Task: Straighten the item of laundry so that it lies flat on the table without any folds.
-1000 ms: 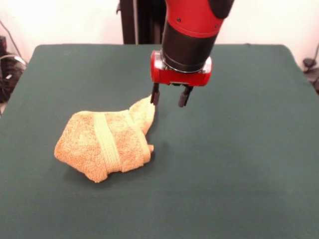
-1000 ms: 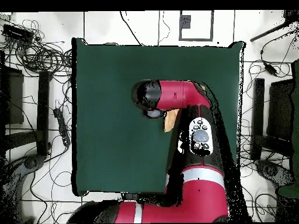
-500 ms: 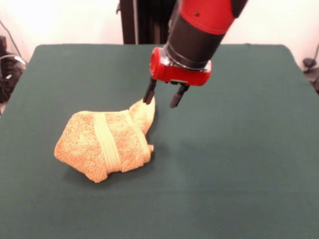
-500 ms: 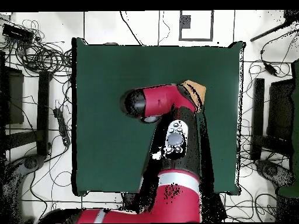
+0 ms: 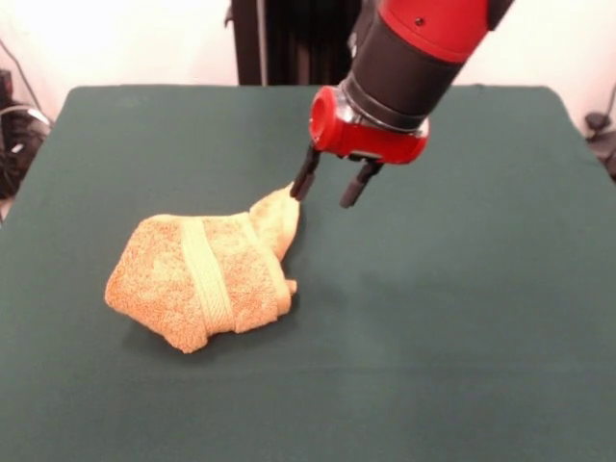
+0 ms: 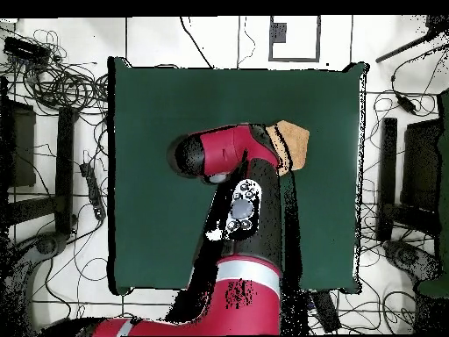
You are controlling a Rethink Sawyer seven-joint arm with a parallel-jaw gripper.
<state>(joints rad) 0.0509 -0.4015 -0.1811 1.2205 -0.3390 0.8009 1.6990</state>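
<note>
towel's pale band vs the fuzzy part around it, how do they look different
On the towel, the pale band is a lighter yellow-tan, while the fuzzy part is a deeper orange. The band looks smooth and ribbed; the fuzzy part looks looped and nubbly. The band is a narrow strip; the fuzzy part covers most of the bundle. Both are bunched, not flat.

The table (image 5: 462, 318) is seen in the front view from across it and somewhat above, at close range, so that its green top fills nearly the whole frame, the arm (image 5: 414, 58) comes down from the top edge, and only a strip of pale wall is left behind it. In the overhead view the table (image 6: 158, 114) is looked down upon squarely and from much farther off (floor, cables and stands are taken in all round it), with the arm (image 6: 237, 237) entering from the bottom edge. The tabletop, the arm and the towel (image 5: 207, 274) are shared by both views, though the towel (image 6: 291, 145) is largely covered by the arm from overhead, and the two views are turned half round against each other.
</note>
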